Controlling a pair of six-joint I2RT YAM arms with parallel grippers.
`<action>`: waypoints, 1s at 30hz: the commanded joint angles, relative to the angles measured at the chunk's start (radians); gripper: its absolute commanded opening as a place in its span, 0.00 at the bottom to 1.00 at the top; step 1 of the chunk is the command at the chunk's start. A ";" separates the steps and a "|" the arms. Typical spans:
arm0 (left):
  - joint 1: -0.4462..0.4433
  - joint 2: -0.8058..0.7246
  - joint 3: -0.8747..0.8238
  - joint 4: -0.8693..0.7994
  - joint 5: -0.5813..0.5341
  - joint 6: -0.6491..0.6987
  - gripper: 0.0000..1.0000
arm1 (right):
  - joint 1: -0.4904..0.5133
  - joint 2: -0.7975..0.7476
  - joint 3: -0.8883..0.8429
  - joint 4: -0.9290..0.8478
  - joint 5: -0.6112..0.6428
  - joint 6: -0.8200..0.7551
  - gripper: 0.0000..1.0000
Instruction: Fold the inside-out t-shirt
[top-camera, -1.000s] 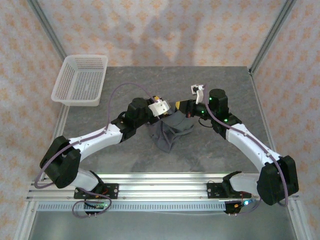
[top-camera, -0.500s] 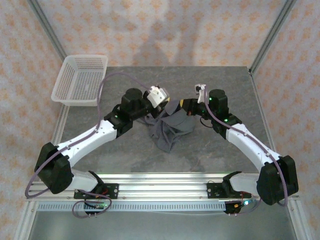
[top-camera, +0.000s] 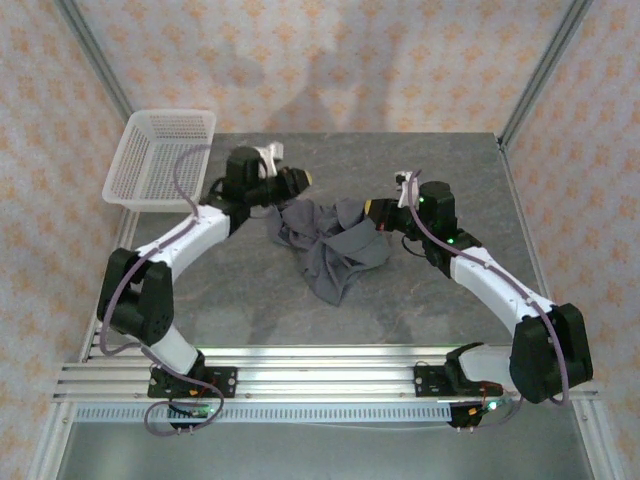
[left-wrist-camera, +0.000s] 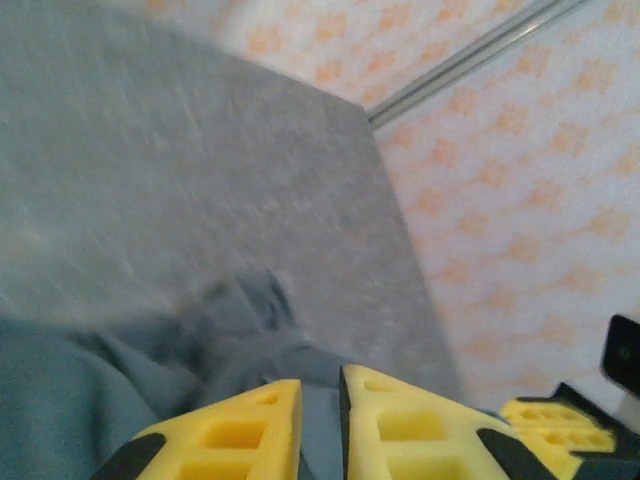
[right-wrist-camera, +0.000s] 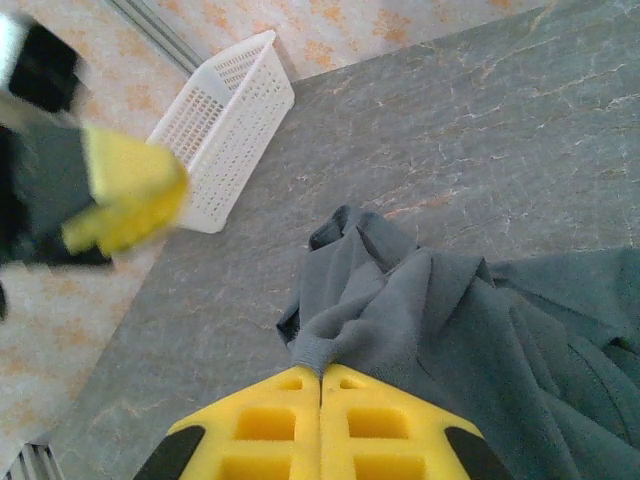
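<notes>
Slate-grey, the inside-out t-shirt (top-camera: 335, 250) lies crumpled on the counter (top-camera: 430, 300), unfolded: right jaws pinch its hem, left jaws' state I cannot tell; flattening and folding remain.

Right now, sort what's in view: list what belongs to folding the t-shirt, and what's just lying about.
Belongs to the job:
- inside-out t-shirt, crumpled on the table
- right gripper, shut on its cloth
- left gripper, by the shirt's far-left edge

Just lying about:
- white mesh basket, at the table's far-left corner
</notes>
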 joint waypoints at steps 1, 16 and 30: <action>-0.086 0.002 -0.072 0.219 0.083 -0.486 0.18 | -0.003 0.011 0.027 0.037 0.013 0.016 0.00; -0.150 0.061 -0.039 0.071 -0.010 -0.359 0.38 | -0.003 0.007 0.021 0.049 -0.004 0.025 0.00; -0.153 0.137 -0.001 0.158 -0.002 -0.356 0.46 | -0.003 0.001 0.023 0.043 -0.011 0.028 0.00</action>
